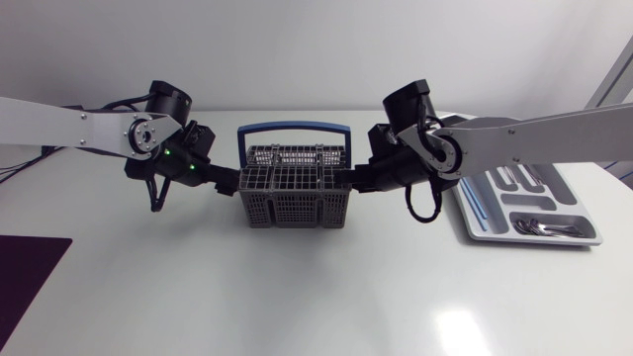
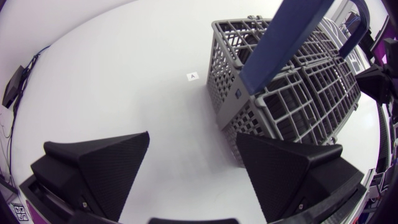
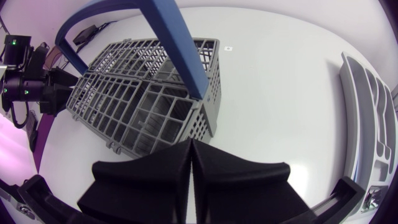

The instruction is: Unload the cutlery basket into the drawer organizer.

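One left gripper [image 2: 194, 138] spread, right gripper [image 3: 190, 144] closed, basket [image 1: 294, 184] contents unclear

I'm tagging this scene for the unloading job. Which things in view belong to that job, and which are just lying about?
Part of the job:
cutlery basket
drawer organizer
cutlery already in the organizer
left gripper, open beside the basket
right gripper, shut at the basket's other side

Just lying about:
dark mat at the table's corner
small white label on the table
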Robot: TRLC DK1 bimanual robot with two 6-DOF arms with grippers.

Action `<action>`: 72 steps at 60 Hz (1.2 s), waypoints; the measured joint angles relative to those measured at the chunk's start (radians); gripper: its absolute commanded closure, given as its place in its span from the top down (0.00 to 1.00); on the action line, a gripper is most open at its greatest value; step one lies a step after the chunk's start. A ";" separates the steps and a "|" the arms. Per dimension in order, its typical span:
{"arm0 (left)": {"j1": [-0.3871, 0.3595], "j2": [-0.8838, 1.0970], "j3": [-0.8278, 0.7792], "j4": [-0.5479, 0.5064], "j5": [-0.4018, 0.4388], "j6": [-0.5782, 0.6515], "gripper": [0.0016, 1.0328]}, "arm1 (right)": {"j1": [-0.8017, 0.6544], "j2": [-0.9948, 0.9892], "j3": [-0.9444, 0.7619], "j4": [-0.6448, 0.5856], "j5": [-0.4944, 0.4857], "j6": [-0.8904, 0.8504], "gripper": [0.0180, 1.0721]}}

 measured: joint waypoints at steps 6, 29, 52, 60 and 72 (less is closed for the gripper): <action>-0.012 -0.006 0.000 0.000 0.000 0.000 0.95 | -0.009 0.000 0.000 0.000 0.003 0.000 0.06; -0.017 -0.021 -0.005 0.000 0.002 0.000 0.95 | -0.012 -0.002 -0.005 0.000 0.029 0.000 0.10; 0.026 -0.061 -0.039 0.000 0.025 0.000 0.95 | -0.029 -0.035 -0.006 -0.002 0.089 -0.004 0.61; 0.036 -0.086 -0.051 0.000 0.025 0.000 0.95 | -0.031 -0.053 -0.013 -0.005 0.109 -0.006 0.68; 0.048 -0.122 -0.061 0.000 0.028 0.001 0.95 | -0.037 -0.087 -0.052 -0.022 0.115 -0.024 0.71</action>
